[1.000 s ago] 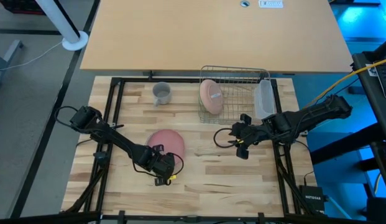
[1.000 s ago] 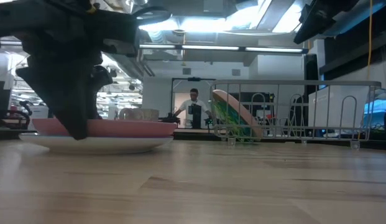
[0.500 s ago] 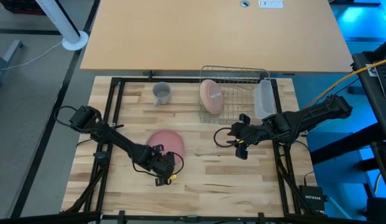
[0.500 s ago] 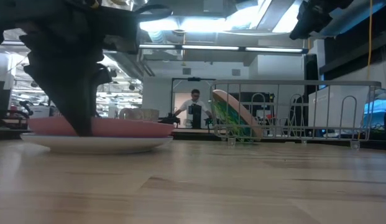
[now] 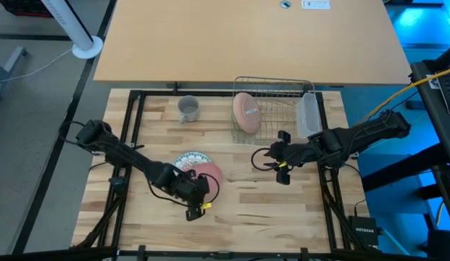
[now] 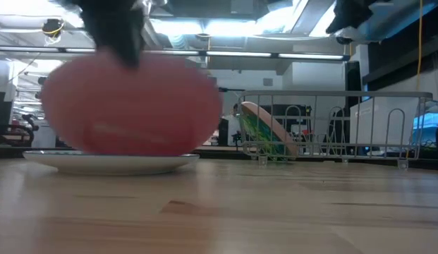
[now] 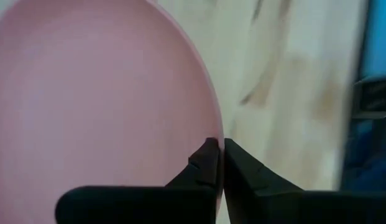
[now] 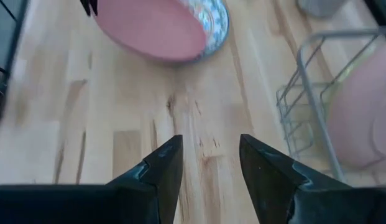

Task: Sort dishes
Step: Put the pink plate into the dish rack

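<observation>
My left gripper [image 5: 196, 184] [image 7: 220, 149] is shut on the pink plate [image 5: 209, 174] [image 6: 130, 106], which is tipped up on edge near the table's front left. Under it the white plate with the bluish pattern [image 5: 187, 159] [image 6: 109, 163] lies flat on the table. The grey cup [image 5: 188, 109] stands at the back left. The green plate [image 5: 246, 112] [image 6: 268, 130] leans on its edge in the wire rack [image 5: 274, 101]. My right gripper [image 5: 277, 161] [image 8: 211, 162] hangs open above the table's middle, holding nothing. My left gripper pinches the pink plate's rim [image 7: 212, 127] between its two fingers, one on the plate's inner face and one on its outer face. The fingers slant down from the near side. The plate hangs tilted below them; I cannot tell whether its lower edge [image 6: 127, 151] touches the white plate.
A translucent plastic tub [image 5: 307, 116] stands against the rack's right side. A dark frame [image 5: 135, 116] runs around the wooden table. Bare wood [image 5: 246, 210] lies at the front middle and between the two grippers.
My left gripper has taken hold of the pink plate's rim and gone up and slightly toward the table's right. The pink plate, which lay flat on the white plate, is now tipped up on edge, and the patterned plate shows beneath it.
</observation>
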Controlling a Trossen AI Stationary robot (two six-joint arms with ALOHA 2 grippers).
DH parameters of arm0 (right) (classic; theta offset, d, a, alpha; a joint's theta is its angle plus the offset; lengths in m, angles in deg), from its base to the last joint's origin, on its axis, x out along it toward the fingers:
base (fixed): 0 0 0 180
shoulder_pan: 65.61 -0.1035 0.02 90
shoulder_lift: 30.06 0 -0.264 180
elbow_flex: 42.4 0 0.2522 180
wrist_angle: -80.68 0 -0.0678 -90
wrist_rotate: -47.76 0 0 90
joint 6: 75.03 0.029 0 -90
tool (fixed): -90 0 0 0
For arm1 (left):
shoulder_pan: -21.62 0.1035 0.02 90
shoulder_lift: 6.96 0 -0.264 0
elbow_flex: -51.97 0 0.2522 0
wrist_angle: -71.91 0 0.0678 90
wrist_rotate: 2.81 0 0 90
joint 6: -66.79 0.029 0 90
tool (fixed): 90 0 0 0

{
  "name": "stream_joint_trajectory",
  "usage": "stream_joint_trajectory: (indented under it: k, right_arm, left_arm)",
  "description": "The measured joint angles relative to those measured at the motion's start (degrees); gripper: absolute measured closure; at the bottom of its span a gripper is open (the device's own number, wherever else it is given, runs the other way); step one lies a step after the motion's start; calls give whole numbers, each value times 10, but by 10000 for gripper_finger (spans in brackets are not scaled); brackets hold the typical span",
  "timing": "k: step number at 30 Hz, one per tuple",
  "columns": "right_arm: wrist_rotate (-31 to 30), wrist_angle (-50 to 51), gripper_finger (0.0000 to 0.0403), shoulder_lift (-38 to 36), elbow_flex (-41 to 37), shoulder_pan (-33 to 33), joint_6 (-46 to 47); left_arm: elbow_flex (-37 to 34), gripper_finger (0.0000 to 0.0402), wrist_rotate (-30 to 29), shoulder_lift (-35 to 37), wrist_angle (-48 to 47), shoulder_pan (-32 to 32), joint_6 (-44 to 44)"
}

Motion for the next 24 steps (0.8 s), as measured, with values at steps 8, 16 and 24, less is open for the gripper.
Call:
stream_joint_trajectory:
  k: [8, 16, 24]
  right_arm:
    - [-10, 23, 240, 0, 104, 0, -93]
    - [-124, 144, 240, -4, 262, 0, -160]
    - [-225, 198, 240, -46, 362, 0, -206]
  left_arm:
    - [53, 401, -5, 45, 74, 29, -7]
    - [78, 401, 19, 56, 234, 81, 4]
    - [78, 402, 120, 56, 368, 181, -24]
